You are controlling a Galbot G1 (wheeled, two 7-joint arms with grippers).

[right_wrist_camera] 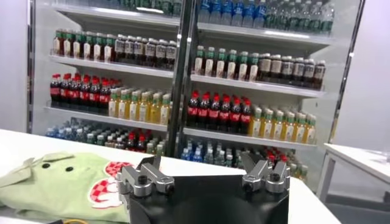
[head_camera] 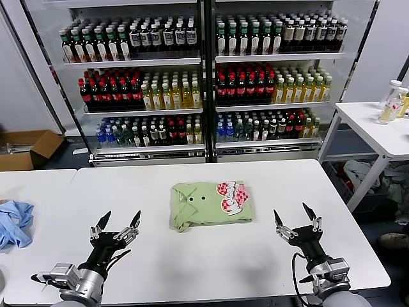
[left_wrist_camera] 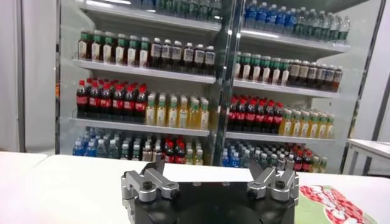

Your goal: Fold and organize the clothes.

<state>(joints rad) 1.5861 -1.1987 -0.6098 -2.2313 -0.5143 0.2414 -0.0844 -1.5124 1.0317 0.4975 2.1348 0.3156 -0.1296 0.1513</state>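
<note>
The light green shirt (head_camera: 211,204) lies folded into a neat rectangle in the middle of the white table (head_camera: 192,268), red-and-white graphic and collar buttons facing up. It also shows in the right wrist view (right_wrist_camera: 61,182), and its edge shows in the left wrist view (left_wrist_camera: 332,204). My left gripper (head_camera: 120,222) is open and empty near the table's front left, well clear of the shirt. My right gripper (head_camera: 295,216) is open and empty at the front right, also clear of the shirt.
A light blue cloth (head_camera: 13,220) lies at the left edge on the adjoining table. Drink coolers (head_camera: 204,77) full of bottles stand behind. A second white table (head_camera: 377,128) with bottles is at the right. A cardboard box (head_camera: 25,148) sits on the floor, left.
</note>
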